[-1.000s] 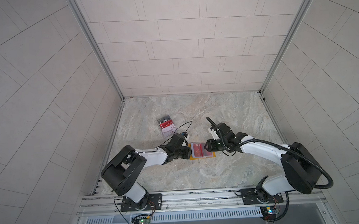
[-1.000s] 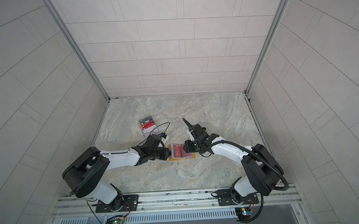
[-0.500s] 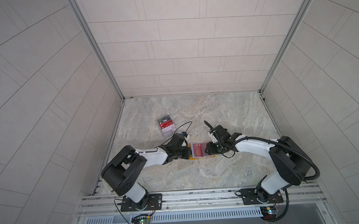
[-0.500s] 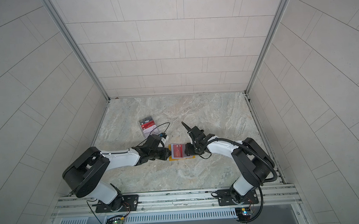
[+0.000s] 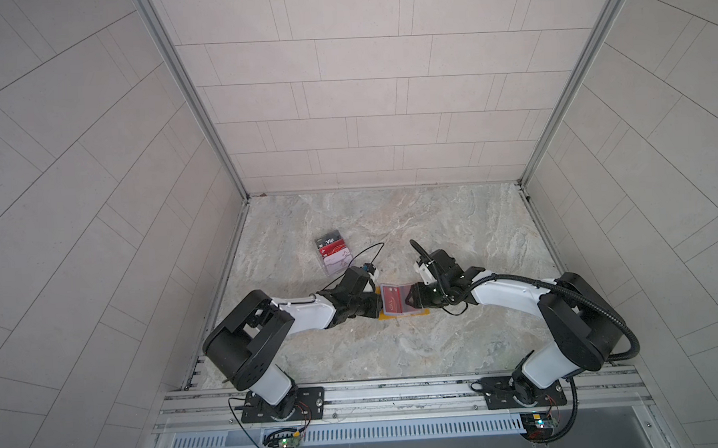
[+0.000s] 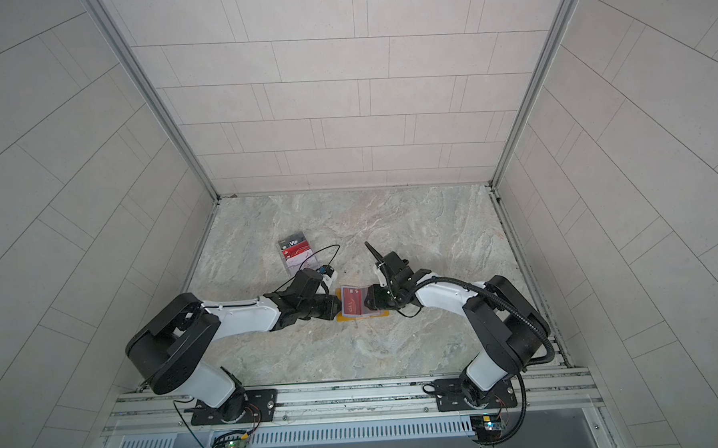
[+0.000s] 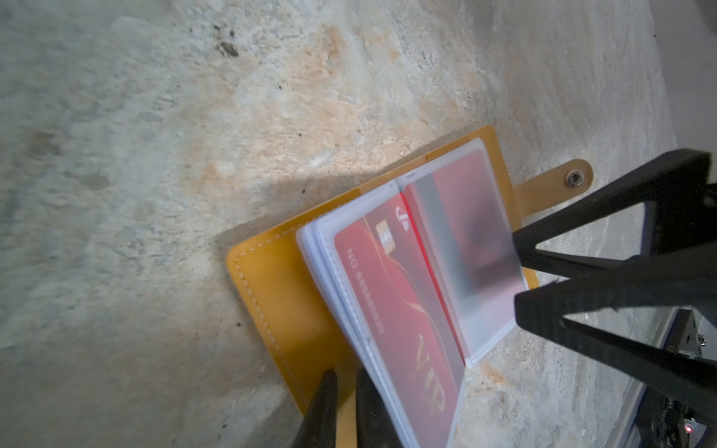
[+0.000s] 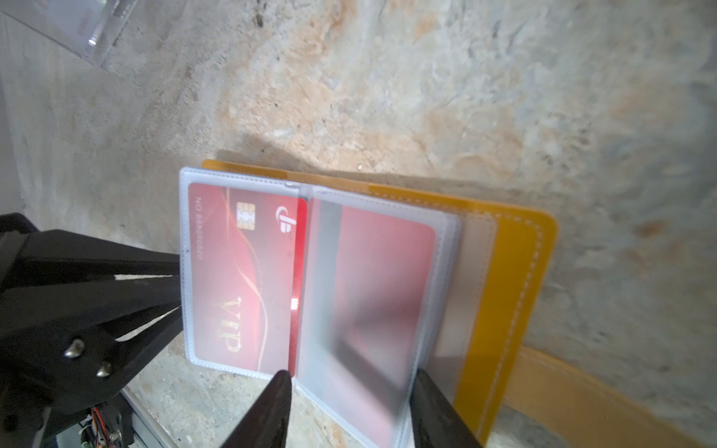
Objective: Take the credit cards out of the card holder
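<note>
The card holder point(image 7: 279, 294) lies open on the marble table point(image 5: 396, 356), cards not yet out.
My left gripper point(image 7: 345, 388) pinches its yellow cover; my right gripper point(image 8: 351, 376) stands spread at a lifted, blurred clear sleeve point(image 8: 368, 291). The red credit cards point(image 8: 240, 271) sit inside the sleeves.

Both flanks of the card holder point(image 5: 415, 313) are taken. The left gripper point(image 5: 376, 306) clamps its left cover edge, and the right gripper point(image 5: 412, 301), fingers apart, meets the sleeve pages from the right. The holder's near and far sides lie bare, as does the wide stretch of worktop point(image 5: 396, 352) toward the front rail. Behind and to the left, a clear acrylic box point(image 5: 333, 256) stands close to the left wrist, with a black cable point(image 5: 366, 249) arching up just beside it. The far right of the worktop is open up to the tiled walls point(image 5: 364, 108).
</note>
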`<state>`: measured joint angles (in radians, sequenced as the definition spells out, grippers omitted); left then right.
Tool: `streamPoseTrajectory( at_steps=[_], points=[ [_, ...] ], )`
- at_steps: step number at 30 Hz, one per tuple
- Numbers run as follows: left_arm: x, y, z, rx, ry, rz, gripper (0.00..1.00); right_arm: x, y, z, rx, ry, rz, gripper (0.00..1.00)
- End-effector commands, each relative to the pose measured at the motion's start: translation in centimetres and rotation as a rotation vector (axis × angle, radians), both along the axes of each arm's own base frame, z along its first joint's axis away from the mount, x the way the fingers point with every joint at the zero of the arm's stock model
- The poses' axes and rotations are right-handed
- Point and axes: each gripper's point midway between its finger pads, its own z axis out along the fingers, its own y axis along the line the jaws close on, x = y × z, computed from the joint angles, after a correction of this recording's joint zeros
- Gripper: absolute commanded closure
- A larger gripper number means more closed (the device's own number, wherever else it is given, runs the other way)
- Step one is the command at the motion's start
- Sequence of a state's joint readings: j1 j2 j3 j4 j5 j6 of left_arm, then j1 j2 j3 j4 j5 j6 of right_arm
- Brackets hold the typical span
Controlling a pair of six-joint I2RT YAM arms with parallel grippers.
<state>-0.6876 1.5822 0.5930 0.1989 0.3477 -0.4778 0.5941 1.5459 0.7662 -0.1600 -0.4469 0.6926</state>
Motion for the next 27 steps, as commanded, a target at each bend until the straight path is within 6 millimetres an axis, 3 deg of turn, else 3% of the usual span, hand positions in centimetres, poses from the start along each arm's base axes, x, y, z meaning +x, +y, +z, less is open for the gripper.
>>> streamPoseTrajectory(
  at_steps=[1,11,18,27],
  points=[
    [-0.8,0.6,-1.5,0.038,0.034,-0.01,0.85,0.3,2.1,3.3,0.136,-0.054,0.032,0.48],
    [-0.7,0.5,-1.3,0.034,0.032,-0.01,0.84,0.1,3.0,5.3,0.221,-0.075,0.041,0.49],
    [-0.5,0.3,-0.9,0.027,0.024,-0.008,0.84,0.1,3.8,4.9,0.266,-0.048,0.05,0.49],
    [-0.3,0.7,-0.1,0.045,0.002,0.0,0.8,-0.4,6.4,4.3,0.309,-0.017,0.095,0.5]
  ],
)
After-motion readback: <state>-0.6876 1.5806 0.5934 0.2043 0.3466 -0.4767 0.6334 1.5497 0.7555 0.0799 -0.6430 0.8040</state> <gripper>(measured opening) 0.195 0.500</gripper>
